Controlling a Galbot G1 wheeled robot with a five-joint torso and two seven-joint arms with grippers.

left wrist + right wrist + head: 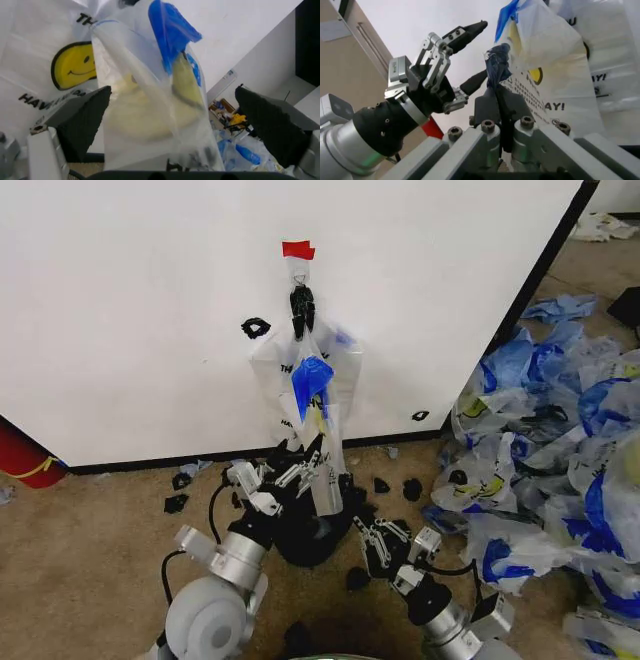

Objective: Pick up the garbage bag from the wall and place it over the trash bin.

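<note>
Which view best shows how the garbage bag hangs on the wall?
The head view: the garbage bag hangs from a hook on the wall, down toward both pincers. The wrist views show close-up parts of its printed plastic.

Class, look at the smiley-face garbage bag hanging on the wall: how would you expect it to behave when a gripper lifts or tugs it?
The garbage bag is thin and translucent, hanging in folds, so it is probably floppy and very light. Its glossy film in the left wrist view suggests it may slip. The open left gripper points at a bunched fold, which would likely crumple rather than resist.
</note>
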